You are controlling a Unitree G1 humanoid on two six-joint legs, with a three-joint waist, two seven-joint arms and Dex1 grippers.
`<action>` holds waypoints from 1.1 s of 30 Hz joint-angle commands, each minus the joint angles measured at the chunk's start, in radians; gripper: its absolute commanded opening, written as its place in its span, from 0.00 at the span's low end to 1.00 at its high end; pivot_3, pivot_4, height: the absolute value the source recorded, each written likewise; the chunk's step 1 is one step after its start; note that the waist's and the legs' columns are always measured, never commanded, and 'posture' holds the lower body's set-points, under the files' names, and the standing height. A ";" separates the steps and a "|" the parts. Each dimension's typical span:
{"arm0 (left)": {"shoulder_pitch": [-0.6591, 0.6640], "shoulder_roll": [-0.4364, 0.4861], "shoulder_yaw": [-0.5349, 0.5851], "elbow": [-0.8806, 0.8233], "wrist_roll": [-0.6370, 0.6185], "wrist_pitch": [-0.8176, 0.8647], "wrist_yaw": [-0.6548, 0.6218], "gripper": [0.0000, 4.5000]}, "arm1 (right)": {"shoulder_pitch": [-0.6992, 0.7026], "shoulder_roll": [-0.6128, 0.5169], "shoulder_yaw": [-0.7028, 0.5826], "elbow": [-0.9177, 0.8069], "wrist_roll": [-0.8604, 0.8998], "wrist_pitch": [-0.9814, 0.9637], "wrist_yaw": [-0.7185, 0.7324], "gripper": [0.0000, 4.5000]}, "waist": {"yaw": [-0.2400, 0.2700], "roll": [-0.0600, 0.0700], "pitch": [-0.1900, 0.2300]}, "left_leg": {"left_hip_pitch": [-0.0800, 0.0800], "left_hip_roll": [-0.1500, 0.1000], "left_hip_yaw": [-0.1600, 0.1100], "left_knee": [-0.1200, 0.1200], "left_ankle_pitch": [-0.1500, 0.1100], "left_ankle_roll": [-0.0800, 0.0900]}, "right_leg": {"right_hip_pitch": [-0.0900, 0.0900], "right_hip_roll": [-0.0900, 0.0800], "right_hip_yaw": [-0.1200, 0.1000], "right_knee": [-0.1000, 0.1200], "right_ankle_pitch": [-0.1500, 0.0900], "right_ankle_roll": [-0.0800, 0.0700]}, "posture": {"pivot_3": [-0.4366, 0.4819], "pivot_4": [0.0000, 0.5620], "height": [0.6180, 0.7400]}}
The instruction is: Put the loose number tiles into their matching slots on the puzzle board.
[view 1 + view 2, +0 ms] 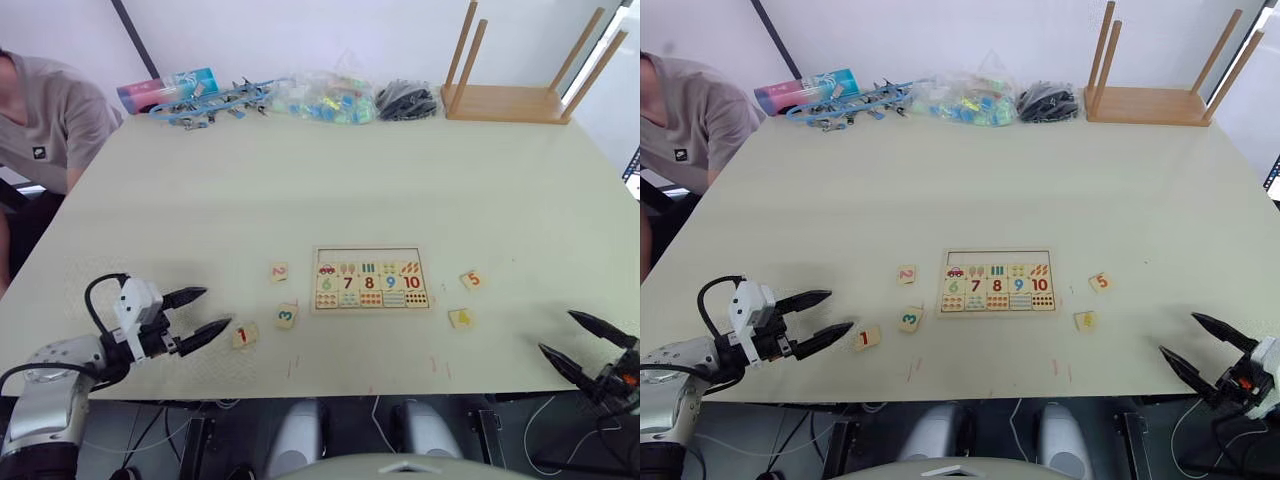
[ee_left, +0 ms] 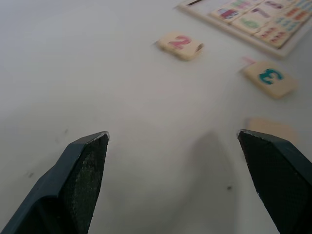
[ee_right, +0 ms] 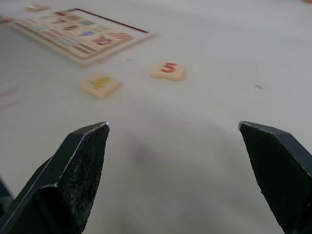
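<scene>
Low, left claw [image 1: 207, 312] gapes beside tile 1 [image 1: 244, 336].

One puzzle board [image 1: 369, 278], centre of frame. Five loose number tiles: 1 [image 1: 244, 336], 2 [image 1: 279, 271], 3 [image 1: 287, 316] left of the board, 4 [image 1: 460, 318] and 5 [image 1: 472, 280] right of it. Five numbered tiles seated in the board, 6–10. One empty slot row [image 1: 368, 255] along its top. One upturned stool [image 1: 520, 92], upper right.

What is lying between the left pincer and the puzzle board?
In the left eye view, tiles 1 and 3 lie between the left pincer and the board.
</scene>
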 commanded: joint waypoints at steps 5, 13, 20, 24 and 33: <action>0.018 0.068 -0.043 -0.066 0.021 -0.077 -0.128 1.00 | 0.023 -0.032 0.030 -0.106 0.053 0.027 0.117 0.99 | -0.001 0.000 0.000 | 0.000 0.000 0.000 0.000 0.000 0.000 | 0.000 0.000 0.000 0.000 0.000 0.000 | 0.48 0.27 1.00; -0.068 0.080 -0.134 0.105 0.096 -0.215 -0.213 1.00 | -0.009 -0.048 0.043 -0.121 0.061 0.027 0.156 0.99 | 0.001 0.000 0.001 | 0.000 0.000 0.000 0.000 0.000 0.000 | 0.000 -0.002 -0.003 -0.001 0.000 0.000 | 0.48 0.27 1.00; -0.126 0.054 -0.185 0.127 0.092 -0.196 -0.214 1.00 | -0.021 -0.061 0.035 -0.153 0.080 0.049 0.162 0.99 | 0.004 0.001 0.001 | 0.000 0.000 0.000 0.000 0.000 0.000 | 0.000 -0.002 -0.004 -0.001 0.000 0.000 | 0.48 0.27 1.00; -0.129 0.057 -0.189 0.084 0.068 -0.127 -0.199 1.00 | -0.023 -0.062 0.033 -0.159 0.086 0.051 0.165 0.99 | 0.005 0.001 0.001 | 0.000 0.000 0.000 0.000 0.000 0.001 | 0.000 -0.002 -0.004 -0.001 0.000 0.000 | 0.48 0.27 1.00; -0.106 0.111 -0.239 0.027 0.174 -0.130 -0.169 1.00 | -0.041 -0.058 0.036 -0.155 0.086 0.049 0.156 0.99 | 0.005 0.001 0.001 | 0.000 0.000 0.000 0.001 0.000 0.001 | 0.000 -0.002 -0.005 0.000 0.000 0.000 | 0.48 0.27 1.00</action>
